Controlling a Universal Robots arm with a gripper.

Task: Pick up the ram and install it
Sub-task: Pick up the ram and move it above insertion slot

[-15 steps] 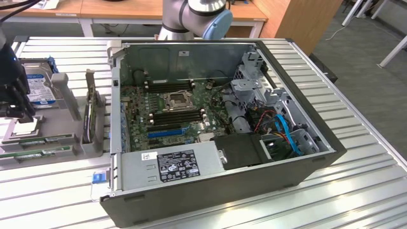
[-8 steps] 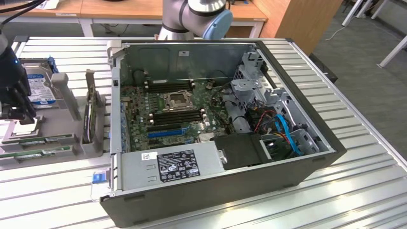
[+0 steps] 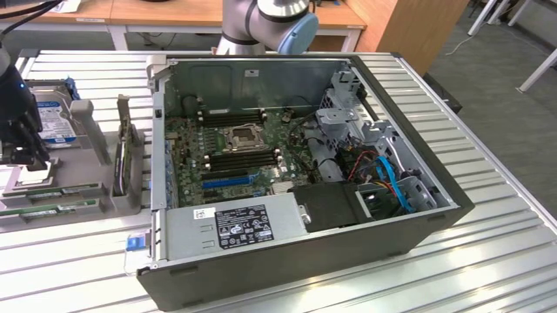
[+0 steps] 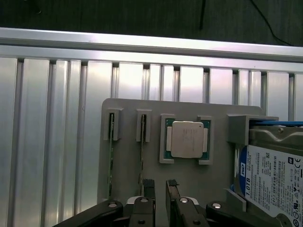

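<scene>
Zero payload: pincer (image 4: 160, 187) empty, jaws narrowly apart, over gray holder (image 4: 127, 165), just beside ram (image 4: 141, 156) standing on edge in its slot. Exterior view: holder at 9 o'clock of computer case (image 3: 348, 261). Ram likely light, stiff, fragile; pinch flat faces mid-length.

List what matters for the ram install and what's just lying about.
Job: ram and second ram, both on edge in the tray; gripper, open and empty, over the tray; motherboard inside the case.
Not the job: processor in its tray pocket; hard drive; blue slot; power supply.
</scene>
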